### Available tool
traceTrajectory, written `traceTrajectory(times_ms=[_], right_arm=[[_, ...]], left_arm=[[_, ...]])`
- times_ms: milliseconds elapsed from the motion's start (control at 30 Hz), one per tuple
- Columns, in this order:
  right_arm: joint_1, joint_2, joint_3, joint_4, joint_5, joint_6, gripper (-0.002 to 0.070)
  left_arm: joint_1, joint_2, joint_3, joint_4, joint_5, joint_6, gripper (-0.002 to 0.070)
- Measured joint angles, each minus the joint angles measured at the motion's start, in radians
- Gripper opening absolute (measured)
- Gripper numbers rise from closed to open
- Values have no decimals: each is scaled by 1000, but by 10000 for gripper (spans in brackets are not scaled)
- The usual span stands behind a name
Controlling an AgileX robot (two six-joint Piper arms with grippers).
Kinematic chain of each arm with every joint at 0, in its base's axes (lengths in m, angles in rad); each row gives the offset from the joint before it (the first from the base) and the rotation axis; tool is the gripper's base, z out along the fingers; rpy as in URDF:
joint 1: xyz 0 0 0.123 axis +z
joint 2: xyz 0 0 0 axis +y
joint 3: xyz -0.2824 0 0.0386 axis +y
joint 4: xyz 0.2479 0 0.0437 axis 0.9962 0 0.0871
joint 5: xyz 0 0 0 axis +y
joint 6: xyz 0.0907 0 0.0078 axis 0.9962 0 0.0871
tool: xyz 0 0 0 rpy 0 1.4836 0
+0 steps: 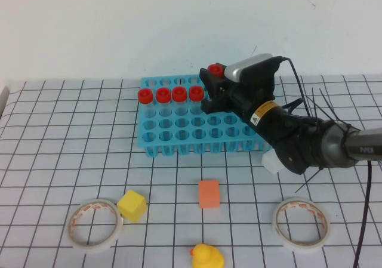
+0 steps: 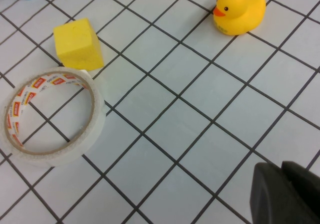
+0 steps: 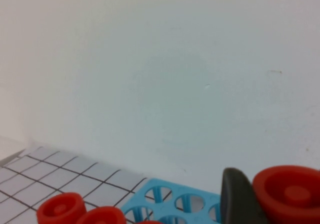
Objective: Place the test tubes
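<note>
A blue test tube rack stands at the middle back of the gridded table. One row holds several red-capped tubes side by side. My right gripper hovers over the rack, just right of those tubes, shut on another red-capped test tube. The right wrist view shows that tube's red cap beside one dark finger, with the rack below. My left gripper is out of the high view. It hangs shut and empty over bare table in its wrist view.
Along the front lie a tape roll, a yellow cube, an orange block, a yellow duck and a second tape roll. A white object sits under the right arm. A wall rises behind the rack.
</note>
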Motion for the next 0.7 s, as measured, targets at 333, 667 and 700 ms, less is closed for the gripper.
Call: traceTrajectory(times_ms=[333, 667, 700], right_arm=[[0, 24, -31, 4, 40, 7, 284], [0, 24, -33, 4, 86, 25, 284], [0, 24, -33, 4, 90, 25, 293]], left_arm=[[0, 0, 0, 0, 0, 0, 6], [0, 0, 0, 0, 0, -5, 7], [0, 0, 0, 0, 0, -5, 6]])
